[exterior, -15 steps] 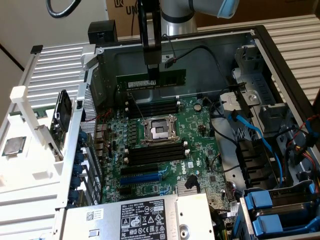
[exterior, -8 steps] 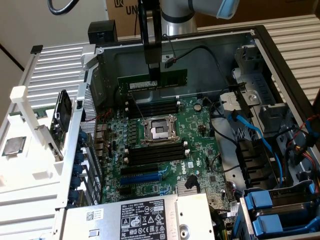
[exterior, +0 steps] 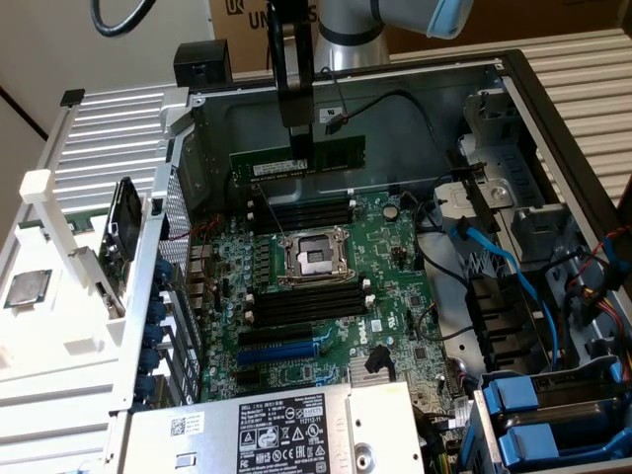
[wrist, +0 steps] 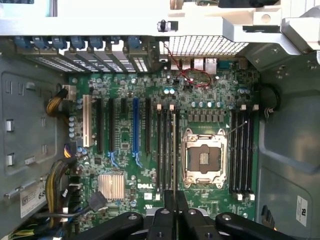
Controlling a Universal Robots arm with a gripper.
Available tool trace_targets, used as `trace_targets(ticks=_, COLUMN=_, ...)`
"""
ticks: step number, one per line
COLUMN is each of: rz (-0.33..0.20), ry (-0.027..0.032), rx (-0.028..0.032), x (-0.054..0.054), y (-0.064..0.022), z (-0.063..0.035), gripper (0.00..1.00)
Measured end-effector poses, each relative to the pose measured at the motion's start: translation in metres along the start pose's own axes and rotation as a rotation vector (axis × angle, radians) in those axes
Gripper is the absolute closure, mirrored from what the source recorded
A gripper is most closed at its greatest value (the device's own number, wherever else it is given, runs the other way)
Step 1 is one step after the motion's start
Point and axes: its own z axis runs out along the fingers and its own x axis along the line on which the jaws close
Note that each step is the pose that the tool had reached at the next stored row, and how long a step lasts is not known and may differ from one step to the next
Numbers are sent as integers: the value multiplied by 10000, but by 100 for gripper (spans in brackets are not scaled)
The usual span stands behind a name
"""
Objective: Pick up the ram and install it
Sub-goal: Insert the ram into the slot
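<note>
— Tool (exterior: 297, 158) is clamped on the ram (exterior: 341, 151), gripping it near the middle of its length, with one dark finger showing across its front face.

— Where is the ram, then?

— Held up in the air inside the open computer case (exterior: 247, 114). It stands on its long edge, level, with its white label turned toward the exterior camera. In the exterior view it shows beyond the processor socket (exterior: 314, 257), over the far set of black memory slots (exterior: 301, 209), with the case's grey inner wall behind it. It sits in no slot yet.

— Does it line up with a slot?

— It runs parallel with them. Which slot lies right under it, I cannot tell. From my wrist, the fingers (wrist: 169, 207) sit close together and point down at the green motherboard (wrist: 150, 165), with the socket and both sets of slots spread out below them.

— What else is around?

— A second set of black slots (exterior: 306, 301) lies on the near side of the socket, then a blue expansion slot (exterior: 286, 348). A silver power supply (exterior: 267, 434) with labels sits at the near edge of the exterior view. Blue cables (exterior: 499, 257) run along the exterior view's right. A small finned heat sink (wrist: 111, 186) sits on the board near the blue slot.
</note>
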Motion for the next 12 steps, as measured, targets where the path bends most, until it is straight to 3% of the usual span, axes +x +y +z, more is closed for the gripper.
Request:
trace_targets(ticks=3, rz=14, ry=-4, rx=6, x=-1, y=0, z=5, gripper=88)
trace_targets(ticks=5, rz=32, ry=-37, rx=20, x=-2, y=1, z=11, gripper=88)
trace_targets(ticks=9, rz=70, ry=-231, rx=19, x=-2, y=2, z=31, gripper=88)
trace_targets(ticks=10, rz=81, ry=-305, rx=18, x=-2, y=3, z=51, gripper=88)
trace_targets(ticks=12, rz=96, ry=-371, rx=17, x=-3, y=5, z=111, gripper=88)
